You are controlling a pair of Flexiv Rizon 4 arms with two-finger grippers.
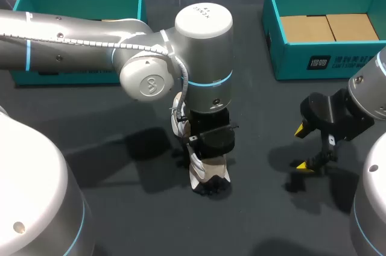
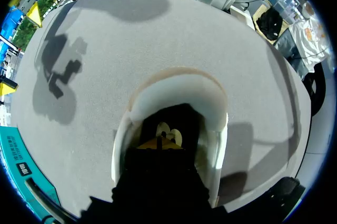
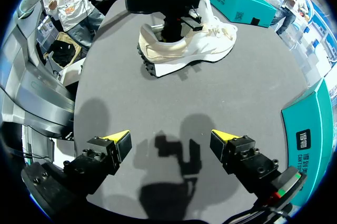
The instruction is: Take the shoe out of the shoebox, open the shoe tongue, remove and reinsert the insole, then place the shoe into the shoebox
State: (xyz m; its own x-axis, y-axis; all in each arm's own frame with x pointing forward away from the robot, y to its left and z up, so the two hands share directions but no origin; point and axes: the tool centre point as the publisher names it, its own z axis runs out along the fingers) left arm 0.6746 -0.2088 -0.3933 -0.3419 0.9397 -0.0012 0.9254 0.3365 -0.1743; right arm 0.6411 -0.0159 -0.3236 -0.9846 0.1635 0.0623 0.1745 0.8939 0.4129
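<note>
Shoe (image 3: pixel 192 52) — left tool (image 2: pixel 160 140) inside it, grip unclear — right tool (image 3: pixel 169 138) spread wide, empty.

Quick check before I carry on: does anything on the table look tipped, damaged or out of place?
Nothing stands out. The shoe stands upright on its sole, the left pincer is down inside its opening, and the right pincer hangs open over the table.

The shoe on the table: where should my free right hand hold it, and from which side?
Probably the forefoot of the shoe. The left hand fills the heel opening, so only the front is free. The shoe stands on its sole, its side facing the open right hand; come from that side and close across the toe.
</note>
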